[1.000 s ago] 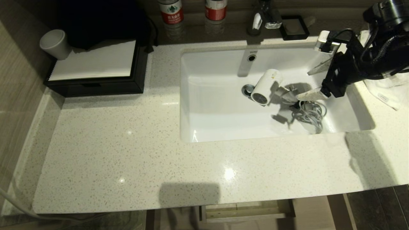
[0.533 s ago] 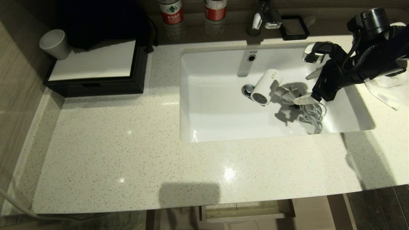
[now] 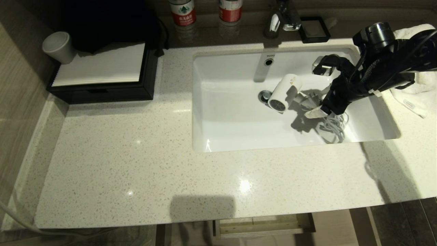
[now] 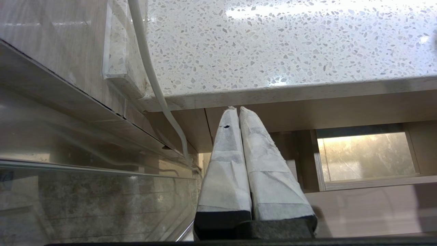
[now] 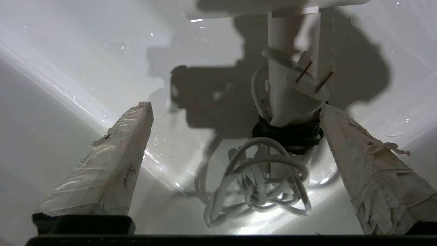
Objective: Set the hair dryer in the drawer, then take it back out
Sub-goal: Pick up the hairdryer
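Head view: one hair dryer [image 3: 282, 93], one sink [image 3: 225, 130], two bottles [image 3: 182, 11].

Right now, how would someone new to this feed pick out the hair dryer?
Find the white sink set into the speckled counter. The hair dryer lies inside it, beside the drain. It is a stubby white tube with a round grey grille, trailing a coiled pale cord.

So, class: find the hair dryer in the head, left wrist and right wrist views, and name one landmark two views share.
Head view: hair dryer lies in the sink by the drain.
Left wrist view: not in it.
Right wrist view: its handle, plug and bundled cord lie ahead of the open right gripper.
Shared landmark: the cord, also in the head view.
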{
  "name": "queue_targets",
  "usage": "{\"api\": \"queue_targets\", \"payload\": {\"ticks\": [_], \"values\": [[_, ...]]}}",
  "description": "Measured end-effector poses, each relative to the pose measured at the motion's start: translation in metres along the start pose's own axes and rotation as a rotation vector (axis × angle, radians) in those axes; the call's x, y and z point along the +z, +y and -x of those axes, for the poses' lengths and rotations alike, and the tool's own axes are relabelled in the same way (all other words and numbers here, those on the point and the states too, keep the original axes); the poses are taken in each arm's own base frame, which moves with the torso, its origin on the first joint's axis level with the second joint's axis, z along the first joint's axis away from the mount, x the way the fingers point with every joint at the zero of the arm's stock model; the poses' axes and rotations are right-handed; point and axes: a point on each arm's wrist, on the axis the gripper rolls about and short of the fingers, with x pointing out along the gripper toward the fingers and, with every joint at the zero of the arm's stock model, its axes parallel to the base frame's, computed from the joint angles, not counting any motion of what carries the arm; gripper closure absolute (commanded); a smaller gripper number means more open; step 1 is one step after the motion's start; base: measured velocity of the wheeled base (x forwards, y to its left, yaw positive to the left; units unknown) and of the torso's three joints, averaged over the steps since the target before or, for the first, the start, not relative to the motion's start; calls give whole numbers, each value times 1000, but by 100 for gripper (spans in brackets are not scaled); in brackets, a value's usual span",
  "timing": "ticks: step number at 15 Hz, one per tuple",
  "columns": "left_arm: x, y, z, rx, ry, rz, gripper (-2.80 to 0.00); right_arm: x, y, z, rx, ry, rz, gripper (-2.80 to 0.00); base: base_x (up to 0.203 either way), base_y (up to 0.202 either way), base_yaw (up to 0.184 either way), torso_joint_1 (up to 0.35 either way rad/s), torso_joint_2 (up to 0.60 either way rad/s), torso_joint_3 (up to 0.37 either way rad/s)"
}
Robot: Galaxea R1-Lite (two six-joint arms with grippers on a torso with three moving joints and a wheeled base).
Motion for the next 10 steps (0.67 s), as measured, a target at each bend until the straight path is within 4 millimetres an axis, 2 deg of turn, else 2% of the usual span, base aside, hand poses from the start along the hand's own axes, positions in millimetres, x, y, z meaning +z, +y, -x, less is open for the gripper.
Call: {"api": "queue_targets", "payload": {"ticks": [6, 10], "values": [[0, 0, 0, -1, 0, 1, 0, 9, 7, -27, 6, -45, -15, -280, 0, 0, 0, 0, 0, 0], [0, 0, 0, 0, 1, 1, 0, 9, 6, -36, -6, -54, 56, -280, 0, 0, 0, 0, 0, 0]]}}
